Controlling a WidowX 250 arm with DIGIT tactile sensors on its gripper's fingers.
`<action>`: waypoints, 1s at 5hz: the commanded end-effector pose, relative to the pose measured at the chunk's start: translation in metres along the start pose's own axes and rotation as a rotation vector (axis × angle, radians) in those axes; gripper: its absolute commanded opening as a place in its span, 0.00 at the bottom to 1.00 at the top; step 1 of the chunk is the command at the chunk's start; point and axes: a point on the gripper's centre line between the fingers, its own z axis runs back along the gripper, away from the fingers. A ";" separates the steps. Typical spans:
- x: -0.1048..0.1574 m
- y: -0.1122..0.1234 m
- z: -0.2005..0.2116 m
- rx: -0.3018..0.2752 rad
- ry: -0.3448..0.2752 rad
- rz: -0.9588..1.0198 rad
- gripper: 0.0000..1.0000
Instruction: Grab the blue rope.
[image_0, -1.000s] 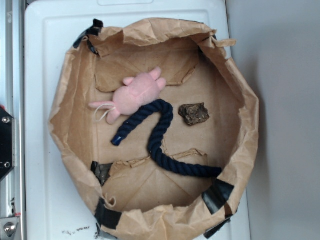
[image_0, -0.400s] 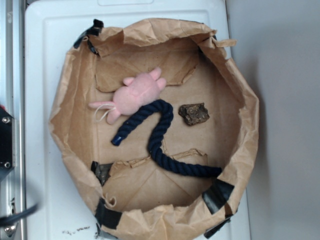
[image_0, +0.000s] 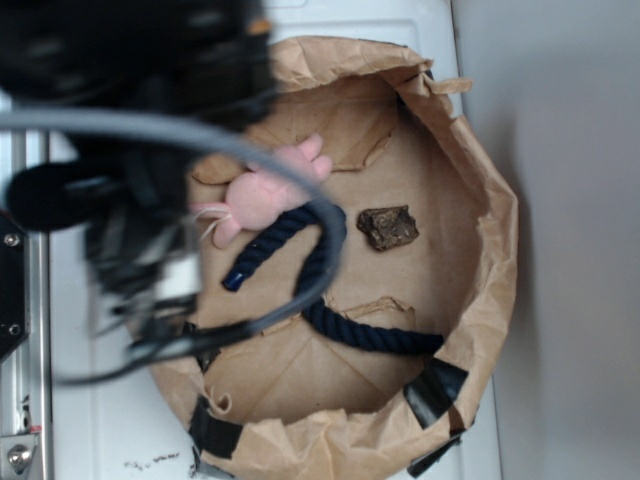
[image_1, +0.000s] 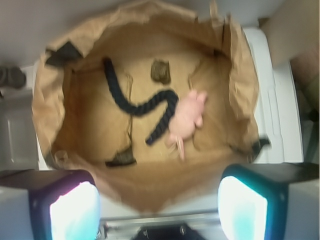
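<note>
Swinging in from the left since the earlier frame, the gripper (image_1: 160, 200) hung high over the bag (image_0: 480, 170) — jaws apart, empty — apparently to line up on the blue rope (image_1: 131, 104).

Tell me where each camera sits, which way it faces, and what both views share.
Exterior: overhead, facing straight down into the paper bag; the blurred black arm and its grey cable cover the upper left.
Wrist: on the arm, looking down past the hand, whose two fingers frame the bottom corners, open.
Shared: blue rope, pink plush toy, brown lump, same bag.
</note>
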 end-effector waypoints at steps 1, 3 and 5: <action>0.001 -0.003 0.006 0.004 -0.029 -0.013 1.00; 0.001 -0.003 0.006 0.004 -0.029 -0.013 1.00; 0.027 0.002 -0.034 -0.020 0.023 0.005 1.00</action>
